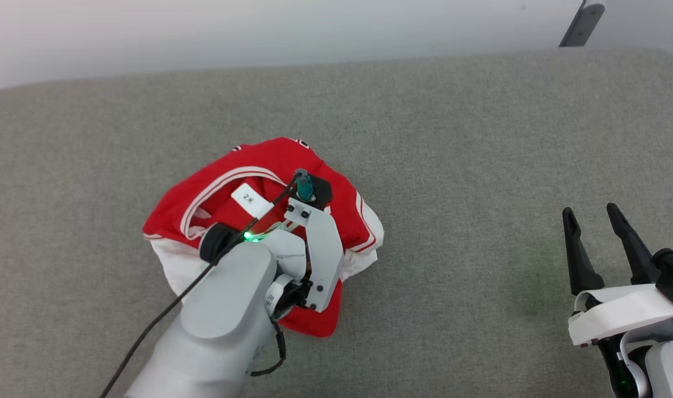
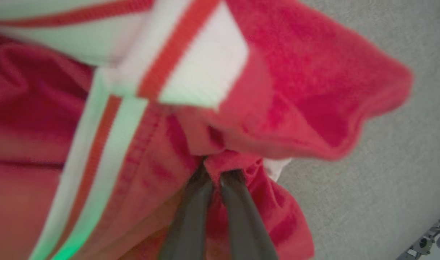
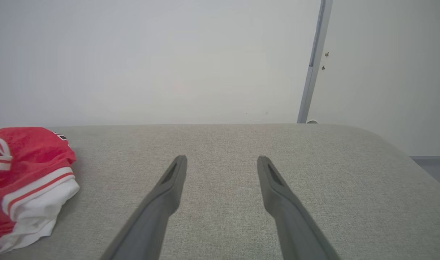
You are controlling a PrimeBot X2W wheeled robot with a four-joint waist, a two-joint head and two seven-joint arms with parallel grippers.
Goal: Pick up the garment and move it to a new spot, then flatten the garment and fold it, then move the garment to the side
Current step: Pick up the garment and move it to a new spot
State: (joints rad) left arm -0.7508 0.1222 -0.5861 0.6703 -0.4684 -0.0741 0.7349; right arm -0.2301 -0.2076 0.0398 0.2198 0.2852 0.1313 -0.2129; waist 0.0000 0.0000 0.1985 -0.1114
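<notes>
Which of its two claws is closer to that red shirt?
The left. The left gripper is shut on a fold of the garment; the right gripper stands open, well apart, off to the robot's right.

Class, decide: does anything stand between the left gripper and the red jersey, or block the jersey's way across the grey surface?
Nothing visible does. The left gripper is shut on a fold of the garment, and the grey surface toward the open right gripper lies bare.

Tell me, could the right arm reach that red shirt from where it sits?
Probably yes: only bare grey cushion lies between the open right tool and the shirt. The left tool grips its red cloth.
</notes>
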